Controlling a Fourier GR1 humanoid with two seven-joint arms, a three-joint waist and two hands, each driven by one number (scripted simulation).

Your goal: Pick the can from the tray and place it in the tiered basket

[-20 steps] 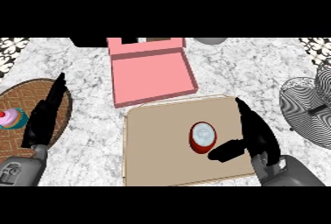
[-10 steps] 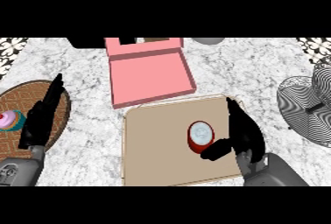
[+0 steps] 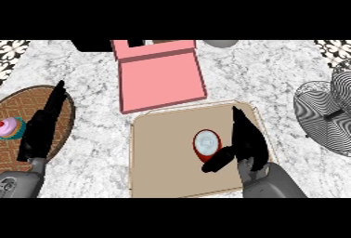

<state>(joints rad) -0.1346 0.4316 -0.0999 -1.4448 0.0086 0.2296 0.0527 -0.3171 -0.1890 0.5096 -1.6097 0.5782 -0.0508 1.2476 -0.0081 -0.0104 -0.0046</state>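
Observation:
A red can (image 3: pixel 206 143) with a pale lid stands upright near the middle of the tan tray (image 3: pixel 165 158). My right hand (image 3: pixel 245 142) is right beside the can on its right, fingers straight and pointing away, thumb reaching under the can's near side and touching it. The hand is open and does not enclose the can. The tiered basket (image 3: pixel 328 116), black-and-white striped wire, sits at the right edge. At the left, my left hand (image 3: pixel 42 124) rests open, fingers up, over the round wooden board.
A pink box (image 3: pixel 159 79) with its lid open lies behind the tray. A round wooden board (image 3: pixel 31 122) at the left carries a cupcake (image 3: pixel 10 128). The counter top is white marble (image 3: pixel 96 139). Dark objects sit along the far edge.
My right hand has slid left across the tray, closing in on the can until its thumb meets it. The can has moved slightly left; my left hand has not moved.

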